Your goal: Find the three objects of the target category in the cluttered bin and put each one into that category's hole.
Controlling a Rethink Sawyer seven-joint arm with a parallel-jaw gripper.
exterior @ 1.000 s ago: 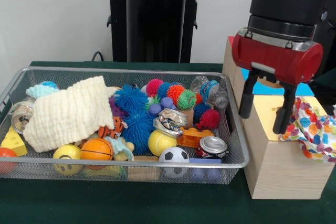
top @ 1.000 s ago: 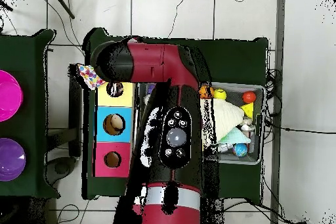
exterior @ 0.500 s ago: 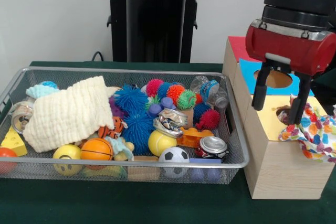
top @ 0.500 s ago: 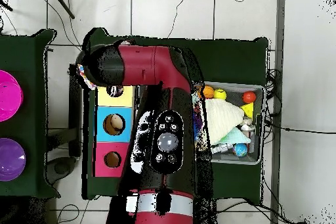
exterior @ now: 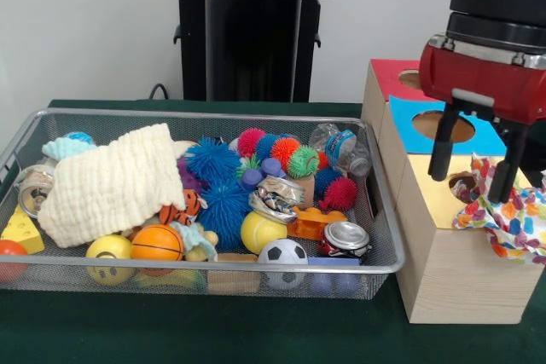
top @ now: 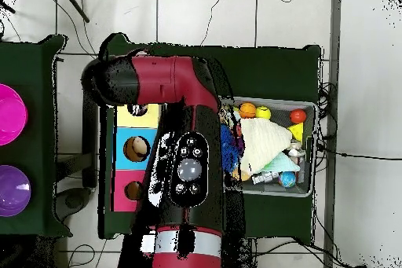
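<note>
Wire bin (exterior: 388, 263) at left, packed; cream cloth (exterior: 111, 183) draped over its left half; spiky blue ball (exterior: 213, 164), yellow ball (exterior: 260, 231), soccer ball (exterior: 282, 253) and crushed can (exterior: 345, 237) toward the middle and right; the target category cannot be told from these views; wooden sorting box (exterior: 444, 274) stands just beside the bin at right, with red, blue and yellow tops, each with a hole; patterned cloth (exterior: 512, 215) lies across the yellow section's right side, beside the yellow hole (exterior: 463, 186); gripper (exterior: 476, 191) hangs above that hole, fingers spread wide, nothing between them

Judgement: a release looks complete, so the next pick is still to come; lift clear of the patterned cloth before crossing to the bin, so neither finger drags it

Against the earlier frames: the gripper has shifted rightward and risen slightly; bin contents lie unchanged; the patterned cloth has not moved
</note>
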